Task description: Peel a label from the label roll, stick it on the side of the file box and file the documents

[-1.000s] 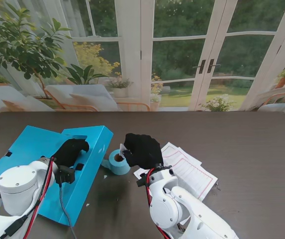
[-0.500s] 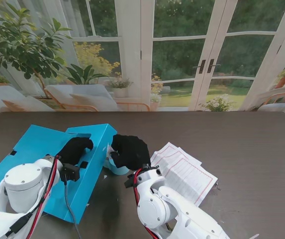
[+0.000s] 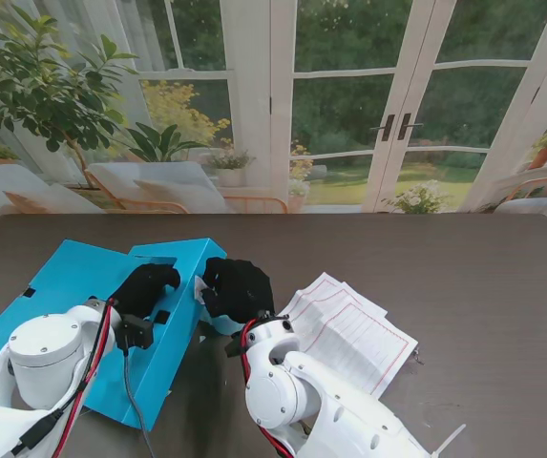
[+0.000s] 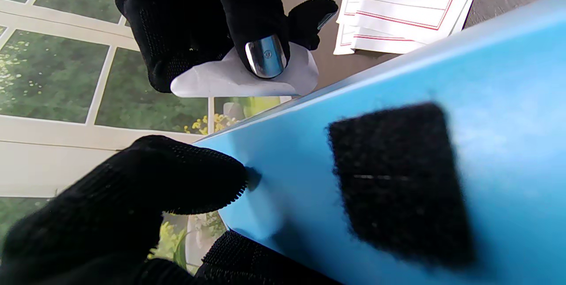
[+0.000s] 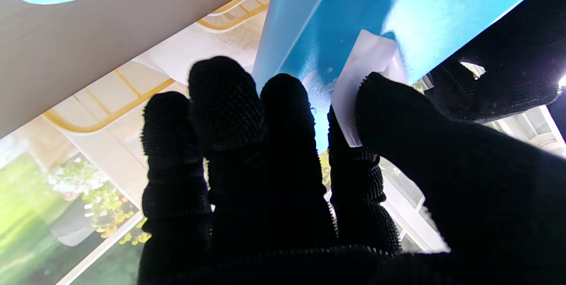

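Right hand: your fingers pinch the white label against the file box; left hand grips that box.

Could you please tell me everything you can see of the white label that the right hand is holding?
The label is a small, thin white sticker, blank on the faces that show, and slightly curved. The right hand pinches it between gloved fingertips, one of them with a bare metal tip. It sits at the edge of the blue file box, and the right wrist view shows it lying against the box's blue face. The left hand holds the box nearby.
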Controlling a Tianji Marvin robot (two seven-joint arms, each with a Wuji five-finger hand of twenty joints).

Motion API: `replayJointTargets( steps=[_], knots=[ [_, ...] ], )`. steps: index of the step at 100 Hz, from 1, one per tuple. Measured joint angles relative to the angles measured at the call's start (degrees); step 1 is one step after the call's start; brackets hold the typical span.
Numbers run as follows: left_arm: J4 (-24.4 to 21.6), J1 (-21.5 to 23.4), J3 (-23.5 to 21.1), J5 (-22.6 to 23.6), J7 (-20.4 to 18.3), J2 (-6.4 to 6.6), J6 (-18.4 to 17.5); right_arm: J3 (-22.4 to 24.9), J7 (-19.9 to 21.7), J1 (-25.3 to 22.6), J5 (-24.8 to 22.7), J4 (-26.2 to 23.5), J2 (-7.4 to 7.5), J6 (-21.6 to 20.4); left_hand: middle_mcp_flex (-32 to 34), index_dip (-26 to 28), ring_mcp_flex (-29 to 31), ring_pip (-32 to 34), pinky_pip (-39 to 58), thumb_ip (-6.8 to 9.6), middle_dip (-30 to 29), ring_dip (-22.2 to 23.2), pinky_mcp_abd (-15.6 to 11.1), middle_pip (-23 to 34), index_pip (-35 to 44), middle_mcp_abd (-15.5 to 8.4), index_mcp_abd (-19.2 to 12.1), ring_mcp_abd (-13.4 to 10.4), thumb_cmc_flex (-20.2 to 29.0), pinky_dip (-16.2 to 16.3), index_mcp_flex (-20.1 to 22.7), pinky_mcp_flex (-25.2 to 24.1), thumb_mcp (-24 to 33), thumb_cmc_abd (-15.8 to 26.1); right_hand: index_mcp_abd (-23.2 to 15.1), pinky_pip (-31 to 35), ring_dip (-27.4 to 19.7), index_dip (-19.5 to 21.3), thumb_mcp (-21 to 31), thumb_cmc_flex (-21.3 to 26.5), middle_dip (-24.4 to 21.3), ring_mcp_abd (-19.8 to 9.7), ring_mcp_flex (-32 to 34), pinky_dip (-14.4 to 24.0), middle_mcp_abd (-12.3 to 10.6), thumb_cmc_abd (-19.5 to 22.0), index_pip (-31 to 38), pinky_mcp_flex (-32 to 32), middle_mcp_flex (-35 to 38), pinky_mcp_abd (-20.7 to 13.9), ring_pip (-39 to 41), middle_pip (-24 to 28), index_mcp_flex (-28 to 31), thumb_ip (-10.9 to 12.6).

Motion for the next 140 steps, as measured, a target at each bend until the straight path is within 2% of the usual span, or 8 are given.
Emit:
replayJointTargets(
  steps=[42, 69, 80, 90, 125, 134, 140],
  knots=[
    [0.0, 0.1, 0.2, -0.5, 0.4, -0.02, -0.2, -0.5, -0.5, 0.9, 0.8, 2.1, -0.99, 0.9, 0.0, 0.1, 0.0, 0.1, 0.0, 0.00, 0.0, 0.0, 0.0, 0.1, 0.0, 0.0, 0.0, 0.0, 0.0, 0.0, 0.0, 0.0, 0.1, 0.0, 0.0, 0.0, 0.0, 0.0, -0.1, 0.0, 0.0, 0.0, 0.0, 0.0, 0.0, 0.7, 0.0, 0.0, -0.1, 0.0, -0.5, 0.0, -0.8, 0.1],
    [0.0, 0.1, 0.3, -0.2, 0.1, 0.02, -0.2, -0.6, -1.3, 1.1, 1.3, 3.0, -1.45, 0.9, 0.0, 0.1, 0.0, 0.1, 0.0, 0.00, 0.0, 0.0, 0.0, 0.1, 0.0, 0.0, 0.0, 0.0, 0.0, 0.0, 0.0, 0.0, 0.1, 0.0, 0.0, 0.0, -0.6, -0.2, -0.2, -0.6, 0.0, 0.2, 0.0, 0.1, 0.0, 1.3, -0.7, 0.0, -2.6, 0.0, -2.0, 0.1, -1.1, 0.1],
    [0.0, 0.1, 0.3, -0.1, -0.1, 0.06, -0.2, -0.6, -1.8, 1.1, 1.4, 3.3, -1.67, 0.9, -0.1, 0.1, 0.0, 0.1, 0.0, 0.00, 0.0, 0.0, 0.0, 0.1, 0.0, 0.0, 0.0, 0.0, 0.0, 0.0, -0.1, 0.0, 0.1, 0.1, 0.0, 0.0, -0.6, -0.2, -1.4, -1.4, 0.0, 0.7, -0.6, 0.3, 0.0, 3.4, 0.7, 0.0, -3.9, 0.0, -2.6, 0.1, -3.2, 0.1],
    [0.0, 0.1, 0.3, -0.1, -0.2, 0.11, -0.2, -0.6, -2.1, 1.1, 1.5, 3.5, -1.81, 1.0, -0.2, 0.2, 0.0, 0.1, 0.0, -0.01, 0.0, 0.0, 0.0, 0.1, 0.0, 0.0, 0.1, 0.0, 0.0, 0.0, -0.2, 0.0, 0.1, 0.4, 0.0, 0.0, -0.6, -0.2, -1.4, -1.5, 0.0, 0.8, -0.6, 1.4, 0.0, 3.4, 0.9, 0.0, -4.9, 0.0, -2.7, 0.1, -3.9, 0.1],
    [0.0, 0.2, 0.3, -0.3, -0.3, 0.15, -0.3, -0.7, -2.2, 1.1, 1.5, 3.9, -1.95, 1.5, -0.6, 0.3, 0.0, 0.4, 0.0, -0.46, 0.1, 0.0, 0.0, 0.5, 0.1, 0.0, 0.2, -0.1, 0.0, 0.0, -0.7, 0.0, 0.7, 0.6, 0.0, 0.0, -0.6, -0.2, -1.5, -2.0, -0.3, 1.1, -1.2, 1.5, 0.0, 3.8, 1.8, 0.0, -6.5, 0.0, -2.9, 0.7, -4.5, 0.1],
    [0.0, 0.3, 0.2, -0.3, -0.7, 0.25, -0.4, -0.8, -2.5, 1.1, 1.5, 4.3, -2.09, 1.7, -0.6, 0.3, 0.0, 0.5, 0.0, -0.40, 0.1, 0.0, 0.0, 0.5, 0.2, 0.0, 0.2, -0.1, 0.0, 0.0, -0.7, 0.0, 0.7, 1.0, 0.0, 0.0, -0.6, -0.2, -2.7, -2.2, -0.3, 1.4, -1.8, 1.5, 0.1, 3.8, 2.6, 0.0, -7.7, 0.0, -3.0, 1.9, -6.2, 0.1],
    [0.0, 0.3, 0.2, -0.3, -1.0, 0.35, -0.4, -0.8, -2.6, 1.1, 1.5, 4.3, -2.11, 1.8, -0.7, 0.3, 0.0, 0.5, 0.0, -0.35, 0.1, 0.0, 0.0, 0.5, 0.2, 0.0, 0.2, -0.2, 0.0, 0.0, -0.8, 0.0, 0.7, 1.1, 0.0, 0.0, -0.6, -0.2, -2.9, -2.2, -0.6, 1.4, -1.8, 1.5, 0.1, 3.8, 3.0, 0.0, -8.5, 0.0, -3.0, 1.0, -6.9, 0.1]
  ],
)
